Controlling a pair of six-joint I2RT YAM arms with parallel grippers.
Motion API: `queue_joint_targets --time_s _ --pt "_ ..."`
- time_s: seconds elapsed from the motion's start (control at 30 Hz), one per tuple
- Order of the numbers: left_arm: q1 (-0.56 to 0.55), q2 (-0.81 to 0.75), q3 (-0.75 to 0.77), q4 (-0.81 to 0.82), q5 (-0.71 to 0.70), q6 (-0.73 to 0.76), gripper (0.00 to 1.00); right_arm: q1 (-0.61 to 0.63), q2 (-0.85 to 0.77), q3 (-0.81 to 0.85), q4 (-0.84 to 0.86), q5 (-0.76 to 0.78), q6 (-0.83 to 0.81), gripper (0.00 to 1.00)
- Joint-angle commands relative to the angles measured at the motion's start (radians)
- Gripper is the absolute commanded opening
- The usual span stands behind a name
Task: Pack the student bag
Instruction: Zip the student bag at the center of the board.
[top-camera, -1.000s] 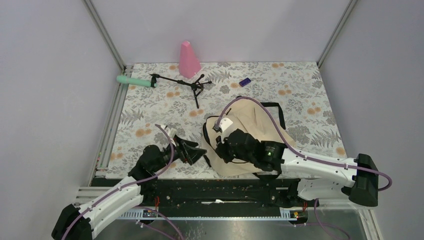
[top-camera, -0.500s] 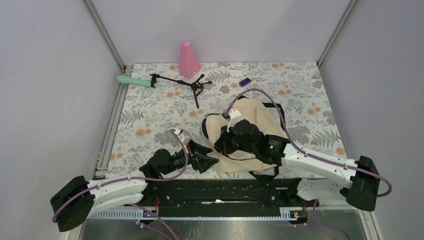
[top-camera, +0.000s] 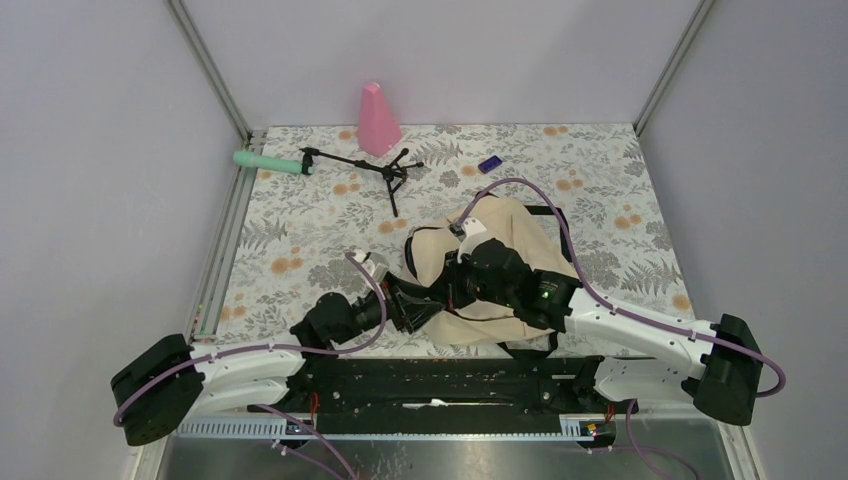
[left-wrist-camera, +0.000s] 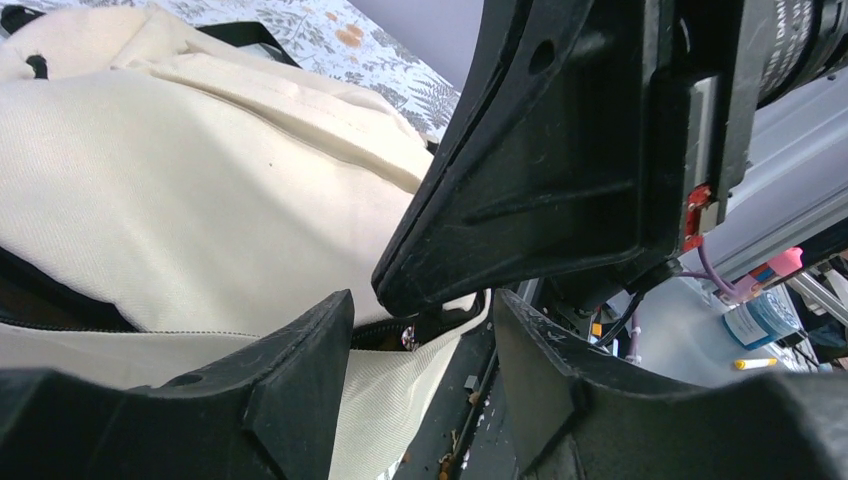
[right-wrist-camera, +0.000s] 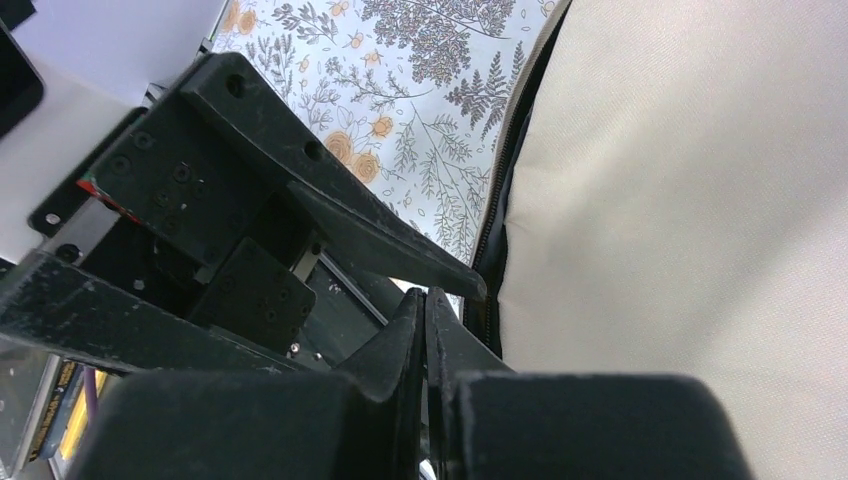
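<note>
The student bag (top-camera: 500, 262), cream with black straps, lies near the table's front edge. Its fabric fills the left wrist view (left-wrist-camera: 180, 190) and the right side of the right wrist view (right-wrist-camera: 690, 200). My left gripper (top-camera: 416, 305) is at the bag's left edge and open. A fold of fabric and the dark zipper line (left-wrist-camera: 400, 335) lie between its fingers (left-wrist-camera: 310, 350). My right gripper (top-camera: 452, 287) hangs over the same edge, its jaws shut (right-wrist-camera: 425, 300). Nothing shows between them. Its black finger (left-wrist-camera: 540, 170) looms just above my left jaws.
At the back stand a pink cone (top-camera: 378, 118), a green cylinder (top-camera: 268, 161), a black folding tripod (top-camera: 372, 168) and a small blue block (top-camera: 489, 164). The black rail (top-camera: 430, 375) with the arm bases runs right under the bag's near edge.
My left arm has swung right to the bag's left edge, and its jaws have narrowed. The right gripper, still shut, has shifted slightly away from the rail, and the bag has bunched up.
</note>
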Motion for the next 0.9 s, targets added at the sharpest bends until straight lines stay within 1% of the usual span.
queue_joint_targets --time_s 0.0,0.03,0.13,0.2,0.4,0.47,0.53,0.57,0.6,0.63,0.67,0.7,0.77,0.8,0.83,0.87 --pt "-0.015 0.02 0.038 0.08 -0.01 0.011 0.55 -0.013 -0.042 0.016 0.131 -0.01 0.046 0.0" --pt "-0.017 0.025 0.038 0.08 -0.014 0.012 0.55 -0.014 -0.042 0.015 0.135 -0.009 0.048 0.0" --pt "-0.021 0.045 0.04 0.095 -0.019 0.013 0.5 -0.016 -0.036 0.019 0.138 -0.014 0.058 0.0" --pt "-0.026 0.067 0.043 0.117 -0.018 0.01 0.44 -0.015 -0.032 0.02 0.14 -0.019 0.067 0.0" --pt "-0.041 0.128 0.056 0.181 -0.041 -0.003 0.29 -0.017 -0.032 0.014 0.145 -0.02 0.081 0.0" --pt "-0.044 0.141 0.052 0.208 -0.054 -0.014 0.22 -0.018 -0.035 0.012 0.144 -0.018 0.081 0.0" --pt "-0.047 0.15 0.049 0.23 -0.061 -0.021 0.08 -0.019 -0.036 0.006 0.144 -0.011 0.081 0.0" --pt "-0.047 0.152 0.048 0.234 -0.065 -0.025 0.04 -0.02 -0.038 0.002 0.143 -0.009 0.081 0.0" --pt "-0.047 0.155 0.048 0.234 -0.066 -0.028 0.0 -0.022 -0.042 -0.002 0.143 -0.006 0.081 0.0" --pt "-0.048 0.158 0.048 0.233 -0.066 -0.031 0.0 -0.026 -0.045 -0.008 0.142 -0.003 0.084 0.0" --pt "-0.049 0.158 0.045 0.23 -0.066 -0.033 0.0 -0.029 -0.052 -0.011 0.138 0.003 0.085 0.03" --pt "-0.049 0.158 0.043 0.229 -0.065 -0.035 0.0 -0.032 -0.06 -0.013 0.131 0.012 0.083 0.09" --pt "-0.049 0.153 0.032 0.217 -0.082 -0.046 0.0 -0.035 -0.087 -0.017 0.107 0.039 0.066 0.27" --pt "-0.049 0.148 0.026 0.207 -0.094 -0.052 0.0 -0.035 -0.103 -0.023 0.079 0.056 0.053 0.37" --pt "-0.049 0.141 0.025 0.195 -0.104 -0.054 0.0 -0.036 -0.122 -0.035 0.059 0.073 0.038 0.53" --pt "-0.049 0.132 0.024 0.18 -0.11 -0.057 0.0 -0.036 -0.145 -0.056 0.043 0.093 0.015 0.64"
